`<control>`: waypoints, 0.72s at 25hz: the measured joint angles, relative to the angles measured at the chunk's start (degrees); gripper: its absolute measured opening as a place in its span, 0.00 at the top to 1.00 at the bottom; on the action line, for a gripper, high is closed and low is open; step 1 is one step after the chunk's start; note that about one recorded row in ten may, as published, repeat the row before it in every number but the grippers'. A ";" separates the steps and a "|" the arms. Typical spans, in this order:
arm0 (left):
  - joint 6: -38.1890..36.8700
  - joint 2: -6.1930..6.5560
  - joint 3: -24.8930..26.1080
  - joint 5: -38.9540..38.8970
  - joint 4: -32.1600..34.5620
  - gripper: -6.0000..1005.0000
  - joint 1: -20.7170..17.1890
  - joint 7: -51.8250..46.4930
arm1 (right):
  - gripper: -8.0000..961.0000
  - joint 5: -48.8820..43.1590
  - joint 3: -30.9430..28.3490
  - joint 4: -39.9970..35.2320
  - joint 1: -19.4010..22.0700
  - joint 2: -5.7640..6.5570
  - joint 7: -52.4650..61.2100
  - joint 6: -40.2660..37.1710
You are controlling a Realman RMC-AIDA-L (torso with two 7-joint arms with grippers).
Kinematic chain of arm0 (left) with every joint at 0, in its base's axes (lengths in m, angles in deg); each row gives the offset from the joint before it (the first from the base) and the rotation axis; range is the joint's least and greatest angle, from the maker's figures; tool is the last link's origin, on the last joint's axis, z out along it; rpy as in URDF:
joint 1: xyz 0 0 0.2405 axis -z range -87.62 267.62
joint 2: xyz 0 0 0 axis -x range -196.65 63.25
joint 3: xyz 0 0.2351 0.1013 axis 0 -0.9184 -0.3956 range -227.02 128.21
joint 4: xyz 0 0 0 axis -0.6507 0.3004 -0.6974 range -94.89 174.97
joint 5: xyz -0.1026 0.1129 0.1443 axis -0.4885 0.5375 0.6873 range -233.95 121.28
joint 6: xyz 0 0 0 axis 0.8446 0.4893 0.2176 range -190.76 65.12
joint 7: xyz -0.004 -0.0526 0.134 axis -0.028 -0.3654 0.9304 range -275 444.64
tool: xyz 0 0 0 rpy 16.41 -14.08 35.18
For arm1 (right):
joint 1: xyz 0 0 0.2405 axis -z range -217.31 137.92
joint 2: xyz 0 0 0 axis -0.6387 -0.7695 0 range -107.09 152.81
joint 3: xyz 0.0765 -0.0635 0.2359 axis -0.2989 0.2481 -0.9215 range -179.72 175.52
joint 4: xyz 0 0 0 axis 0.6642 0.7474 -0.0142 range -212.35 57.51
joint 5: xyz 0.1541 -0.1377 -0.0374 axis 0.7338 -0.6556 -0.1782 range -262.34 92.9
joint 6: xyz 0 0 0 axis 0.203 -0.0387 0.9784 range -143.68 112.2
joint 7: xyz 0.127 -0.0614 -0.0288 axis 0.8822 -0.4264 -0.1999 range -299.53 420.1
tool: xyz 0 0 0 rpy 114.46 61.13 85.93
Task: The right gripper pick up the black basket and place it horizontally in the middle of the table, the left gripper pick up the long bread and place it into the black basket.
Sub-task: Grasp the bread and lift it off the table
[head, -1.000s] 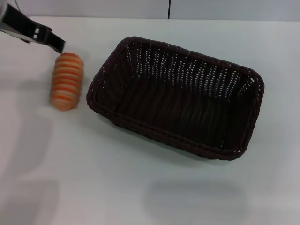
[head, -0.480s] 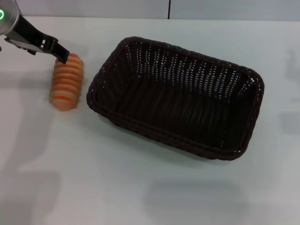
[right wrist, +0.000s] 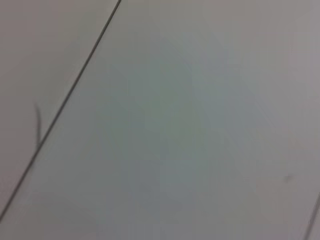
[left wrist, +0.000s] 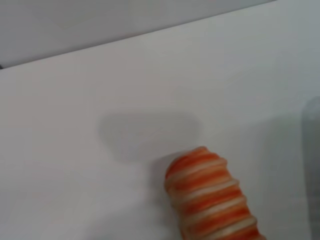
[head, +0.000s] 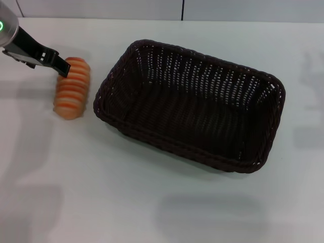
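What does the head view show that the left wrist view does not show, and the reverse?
Only the head view shows the black basket, empty on the table, and the left gripper at the far end of the long bread. Only the left wrist view shows that rounded bread end close up, with a soft shadow on the table beyond it. Both show the long bread lying on the white table.

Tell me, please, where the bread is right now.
In the head view the bread lies on the table at the robot's left, just beside the basket, with the left gripper at its far end.
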State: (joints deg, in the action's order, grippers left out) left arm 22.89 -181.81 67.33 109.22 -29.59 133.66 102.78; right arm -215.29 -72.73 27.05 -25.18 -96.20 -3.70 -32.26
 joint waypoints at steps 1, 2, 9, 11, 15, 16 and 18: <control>0.00 0.08 0.08 0.03 -0.18 0.19 -0.26 0.05 | 0.65 0.43 -0.37 0.41 0.44 -0.01 1.42 -0.38; 0.06 0.18 0.12 0.02 -0.61 0.19 -0.65 0.06 | 0.65 1.27 -1.29 0.96 0.78 0.01 3.74 0.01; 1.39 0.50 0.23 0.01 -5.76 0.19 -3.66 0.06 | 0.65 5.76 -10.87 1.70 1.68 -0.41 19.57 7.46; 1.66 0.35 0.24 0.00 -8.33 0.19 -4.93 0.06 | 0.65 8.41 -14.05 0.24 1.87 -0.48 22.30 8.92; 2.31 0.17 0.25 -0.03 -11.85 0.19 -6.79 0.06 | 0.65 11.74 -19.65 -4.65 1.09 -0.48 23.57 13.27; 2.51 0.20 0.26 -0.03 -12.50 0.19 -7.17 0.07 | 0.65 11.94 -20.46 -5.29 1.06 -0.51 23.74 14.16; 2.88 0.32 0.29 -0.03 -12.99 0.19 -7.62 0.39 | 0.65 12.01 -21.71 -5.80 1.62 -0.59 24.35 15.89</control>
State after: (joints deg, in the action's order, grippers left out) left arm 25.77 -181.49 67.62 109.19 -42.58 126.04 103.17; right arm -203.28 -94.44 21.25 -23.56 -96.79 20.66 -16.37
